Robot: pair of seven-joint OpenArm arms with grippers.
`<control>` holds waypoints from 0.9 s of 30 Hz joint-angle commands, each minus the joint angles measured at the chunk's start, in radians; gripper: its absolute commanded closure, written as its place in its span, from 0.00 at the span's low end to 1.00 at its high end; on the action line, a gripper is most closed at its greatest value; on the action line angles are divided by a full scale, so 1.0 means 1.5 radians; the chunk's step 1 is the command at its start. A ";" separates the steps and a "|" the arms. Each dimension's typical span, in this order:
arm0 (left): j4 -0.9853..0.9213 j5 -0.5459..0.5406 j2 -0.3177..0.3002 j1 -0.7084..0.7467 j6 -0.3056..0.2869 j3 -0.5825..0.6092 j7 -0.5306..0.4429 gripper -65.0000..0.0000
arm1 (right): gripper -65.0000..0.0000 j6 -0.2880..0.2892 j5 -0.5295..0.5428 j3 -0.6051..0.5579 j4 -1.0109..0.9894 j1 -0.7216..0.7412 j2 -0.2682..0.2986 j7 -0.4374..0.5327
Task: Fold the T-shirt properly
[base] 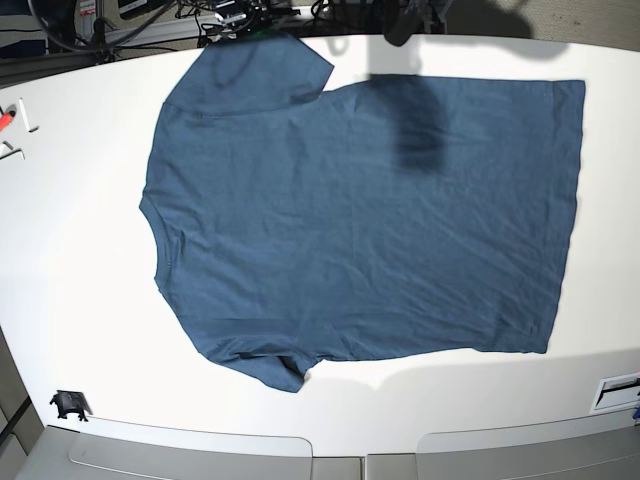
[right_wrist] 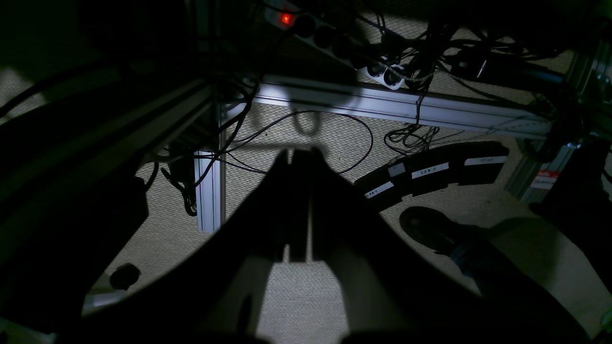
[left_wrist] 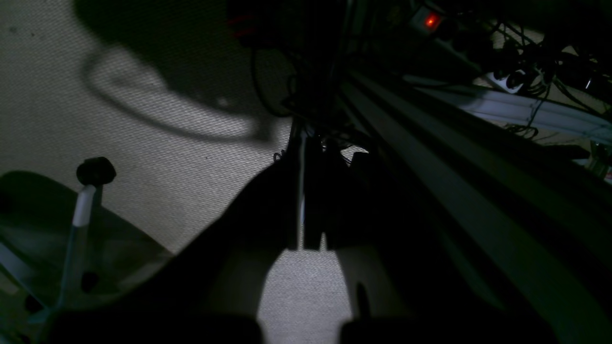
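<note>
Bench [base: 60,300]: bare margins left of and in front of T-shirt [base: 360,220] | Obstacles: small black clip [base: 68,404] at front-left corner; cables [base: 230,15] along far edge; red marker [base: 6,117] at left edge

Left gripper [left_wrist: 306,239] and right gripper [right_wrist: 299,248] seemingly closed, empty

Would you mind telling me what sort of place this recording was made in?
Probably a robotics lab or test bench: a white table with the T-shirt spread flat, an aluminium frame, and a power strip with tangled cables on carpet below.
</note>
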 commanded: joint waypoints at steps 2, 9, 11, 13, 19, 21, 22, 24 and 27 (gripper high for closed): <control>0.009 -0.002 0.003 0.010 -0.003 0.000 -0.003 1.00 | 1.00 -0.007 -0.001 -0.001 0.004 0.002 0.003 0.006; 0.013 -0.002 0.003 0.013 -0.003 0.000 0.011 1.00 | 1.00 -0.007 -0.001 -0.001 0.004 0.002 0.003 0.006; 0.013 -0.002 0.003 0.013 -0.003 0.000 0.010 1.00 | 1.00 -0.007 -0.001 -0.001 0.004 0.002 0.003 0.006; 0.013 -0.002 0.003 0.013 -0.003 0.000 0.010 1.00 | 1.00 -0.007 -0.001 -0.001 0.004 0.002 0.003 0.006; 0.013 -0.002 0.003 0.013 -0.003 0.000 0.010 1.00 | 1.00 -0.007 -0.001 -0.001 0.004 0.002 0.003 0.006; 0.013 -0.002 0.003 0.013 -0.003 0.000 0.010 1.00 | 1.00 -0.007 -0.001 -0.001 0.004 0.002 0.003 0.006; 0.013 -0.002 0.003 0.013 -0.003 0.000 0.010 1.00 | 1.00 -0.007 -0.001 -0.001 0.004 0.002 0.003 0.006; 0.013 -0.002 0.003 0.013 -0.003 0.000 0.010 1.00 | 1.00 -0.007 -0.001 -0.001 0.004 0.001 0.003 0.006; 0.013 -0.002 0.003 0.015 -0.003 0.000 0.010 1.00 | 1.00 -0.007 -0.001 -0.001 0.004 0.002 0.004 0.007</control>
